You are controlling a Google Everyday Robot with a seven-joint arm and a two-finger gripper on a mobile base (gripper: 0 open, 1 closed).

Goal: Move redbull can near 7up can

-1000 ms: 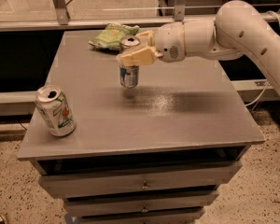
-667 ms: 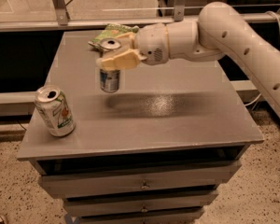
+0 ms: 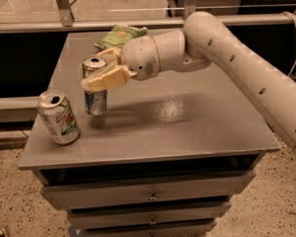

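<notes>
Over the grey table (image 3: 197, 117) on speckled floor (image 3: 281, 201), the gripper (image 3: 95, 73) fingers (image 3: 111, 78) clasp the redbull can (image 3: 95, 102).

A grey, flat-topped metal cabinet table (image 3: 187, 125) with drawers in its front stands on a speckled stone floor (image 3: 281, 209). At its front left corner a stout white-and-green 7up can (image 3: 59, 117) stands upright on the top, its opened lid showing. A crumpled green snack bag (image 3: 121, 35) lies at the far edge. Just beside the 7up can, a slim silver-and-blue redbull can (image 3: 95, 100) is upright in the cream-fingered gripper (image 3: 96, 72), which clasps its upper part above the left half; whether its base touches the top cannot be told.
</notes>
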